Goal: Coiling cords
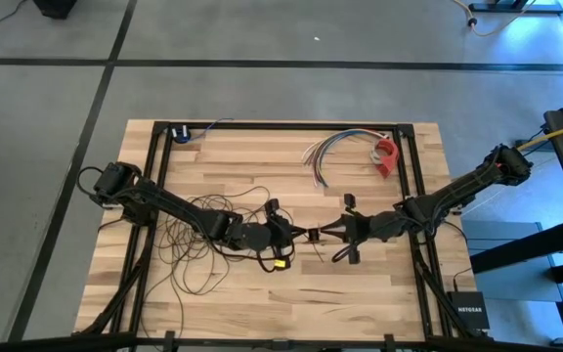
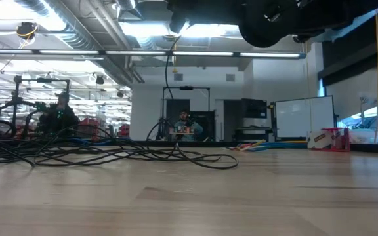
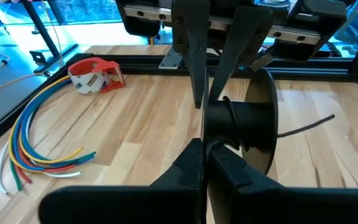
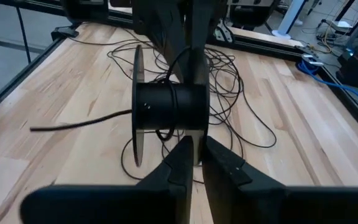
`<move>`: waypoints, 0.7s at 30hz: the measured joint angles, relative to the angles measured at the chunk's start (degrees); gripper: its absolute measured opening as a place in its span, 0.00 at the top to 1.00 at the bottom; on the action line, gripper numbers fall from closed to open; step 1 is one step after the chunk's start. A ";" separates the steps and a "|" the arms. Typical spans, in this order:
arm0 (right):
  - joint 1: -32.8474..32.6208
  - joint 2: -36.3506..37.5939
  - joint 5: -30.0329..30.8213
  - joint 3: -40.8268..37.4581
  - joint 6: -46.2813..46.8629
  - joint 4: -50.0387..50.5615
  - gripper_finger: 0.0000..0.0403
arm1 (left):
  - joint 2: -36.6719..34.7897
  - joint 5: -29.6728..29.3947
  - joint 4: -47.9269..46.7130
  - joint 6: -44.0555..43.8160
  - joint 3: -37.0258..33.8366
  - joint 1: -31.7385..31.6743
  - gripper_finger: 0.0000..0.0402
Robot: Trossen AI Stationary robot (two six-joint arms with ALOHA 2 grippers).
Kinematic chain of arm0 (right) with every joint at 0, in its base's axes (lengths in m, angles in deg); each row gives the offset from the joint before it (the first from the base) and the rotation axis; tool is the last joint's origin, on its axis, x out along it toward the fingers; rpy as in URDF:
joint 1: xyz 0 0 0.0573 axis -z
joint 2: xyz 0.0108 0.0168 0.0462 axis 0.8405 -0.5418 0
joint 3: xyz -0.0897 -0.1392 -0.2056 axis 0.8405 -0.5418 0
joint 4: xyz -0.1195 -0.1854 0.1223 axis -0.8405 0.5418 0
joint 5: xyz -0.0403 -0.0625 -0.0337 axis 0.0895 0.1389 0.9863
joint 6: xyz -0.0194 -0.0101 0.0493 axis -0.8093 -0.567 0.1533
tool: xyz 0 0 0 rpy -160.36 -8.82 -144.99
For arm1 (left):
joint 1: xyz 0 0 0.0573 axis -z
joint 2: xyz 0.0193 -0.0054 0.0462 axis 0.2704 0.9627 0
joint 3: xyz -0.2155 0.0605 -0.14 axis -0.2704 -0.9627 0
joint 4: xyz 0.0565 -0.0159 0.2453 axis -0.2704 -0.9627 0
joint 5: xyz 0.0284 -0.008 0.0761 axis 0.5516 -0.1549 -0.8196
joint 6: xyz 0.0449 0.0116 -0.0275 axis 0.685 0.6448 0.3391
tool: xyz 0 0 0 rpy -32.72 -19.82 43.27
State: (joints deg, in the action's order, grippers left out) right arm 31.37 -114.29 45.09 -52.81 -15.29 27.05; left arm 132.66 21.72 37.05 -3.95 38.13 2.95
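Pale smooth wooden table [image 1: 360, 284], matt black plastic-looking spool [image 4: 166, 106], thin dark, perhaps rubber-coated cords [image 1: 189, 244]

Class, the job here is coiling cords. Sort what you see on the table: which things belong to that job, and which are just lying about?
Belong to the job:
- the cords, loose loops on the table
- black spool, held between both tools
- left tool, shut
- right tool

Just lying about:
- multicoloured wires
- red tape dispenser
- blue object at the table's far edge
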 joint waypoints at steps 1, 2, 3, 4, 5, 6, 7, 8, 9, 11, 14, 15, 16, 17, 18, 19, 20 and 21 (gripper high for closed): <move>0.00 0.17 -0.02 0.00 0.02 0.07 0.90 | 0.00 -0.01 0.00 0.01 0.00 0.02 1.00; -0.02 0.56 0.15 0.00 0.13 0.25 0.89 | 0.00 -0.06 0.00 0.01 0.00 0.14 1.00; -0.02 1.06 0.52 0.00 0.20 0.30 0.88 | 0.00 -0.18 0.00 0.01 0.00 0.15 1.00; -0.02 1.66 0.89 0.01 0.22 0.20 0.87 | 0.00 -0.31 -0.04 0.01 0.00 0.17 1.00; -0.02 2.31 1.07 0.05 0.22 0.17 0.86 | 0.00 -0.37 -0.06 -0.01 0.00 0.16 1.00; -0.02 2.95 1.07 0.04 0.24 0.20 0.85 | 0.02 -0.37 -0.13 -0.05 0.00 0.15 1.00; -0.02 3.50 1.05 0.07 0.24 0.11 0.84 | 0.02 -0.37 -0.15 -0.06 0.00 0.15 1.00; -0.02 3.92 1.03 0.07 0.24 0.04 0.83 | 0.03 -0.37 -0.15 -0.05 0.00 0.15 1.00; -0.02 4.16 0.74 0.09 0.26 0.04 0.81 | 0.04 -0.37 -0.13 -0.03 0.00 0.15 1.00; -0.02 4.29 -0.40 0.09 0.27 0.08 0.80 | 0.04 -0.34 -0.11 -0.01 0.00 0.15 1.00; -0.02 3.73 -1.74 0.09 -0.27 -0.18 0.79 | 0.04 -0.26 -0.11 0.22 -0.02 0.17 1.00; -0.02 3.43 -1.74 0.09 -0.96 -0.17 0.78 | 0.04 -0.16 -0.09 0.27 -0.02 0.19 1.00; -0.02 3.10 -1.49 0.09 -1.34 -0.25 0.78 | 0.04 -0.15 -0.07 0.31 -0.02 0.20 1.00; -0.02 2.88 -0.68 0.09 -1.73 -0.55 0.78 | 0.04 -0.16 -0.04 0.32 -0.02 0.19 1.00; -0.02 2.64 -0.13 0.09 -2.52 -0.81 0.78 | 0.04 -0.17 0.05 0.34 -0.02 0.17 1.00; -0.02 2.39 0.24 0.09 -2.96 -1.13 0.78 | 0.04 -0.17 0.07 0.38 -0.02 0.17 1.00; -0.02 2.19 0.56 0.09 -3.55 -1.25 0.78 | 0.04 -0.17 0.07 0.42 -0.02 0.17 1.00; -0.02 2.07 0.72 0.09 -4.09 -1.18 0.78 | 0.04 -0.17 0.07 0.44 -0.02 0.17 1.00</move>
State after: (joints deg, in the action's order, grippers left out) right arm 31.35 -112.22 45.81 -52.72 -19.38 25.87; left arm 132.71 21.55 37.12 -3.51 38.11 3.12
